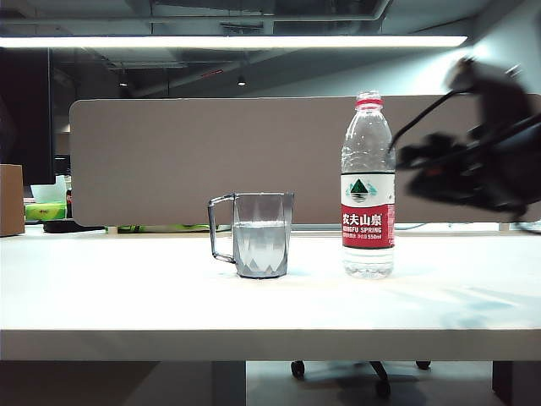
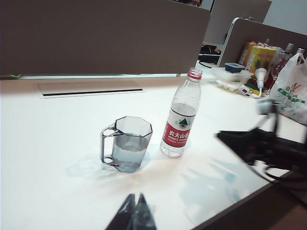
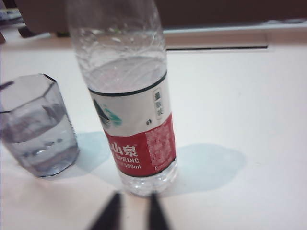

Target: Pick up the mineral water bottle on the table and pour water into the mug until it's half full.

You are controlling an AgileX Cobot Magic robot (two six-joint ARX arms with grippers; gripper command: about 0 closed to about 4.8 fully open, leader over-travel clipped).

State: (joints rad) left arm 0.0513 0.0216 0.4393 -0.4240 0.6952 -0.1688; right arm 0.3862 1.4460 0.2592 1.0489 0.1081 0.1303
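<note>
Standing on the table [image 1: 101, 288]: one mineral water bottle [image 1: 368, 190] labelled "NONGFU SPRING", one mug [image 1: 258, 234] holding water [image 1: 259, 245]. Left gripper [image 2: 135, 213] fingers pressed together near the table edge. Right gripper [image 3: 132, 211] fingers parted, empty, just before the bottle.

bottle [image 3: 129, 110] upright | mug [image 3: 36, 127] beside (water inside); tool [image 3: 130, 215] near

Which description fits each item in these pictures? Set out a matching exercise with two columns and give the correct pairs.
Column one:
1. mineral water bottle
2. mug
3. left end effector
4. right end effector

Column two:
A. about half full of water, handle on the side away from the bottle
B. standing upright on the table, no cap, red neck ring
C. blurred, close by the bottle, holding nothing
D. tips together, well above the table, nearer the camera than the mug

Pairs: 1-B, 2-A, 3-D, 4-C
</note>
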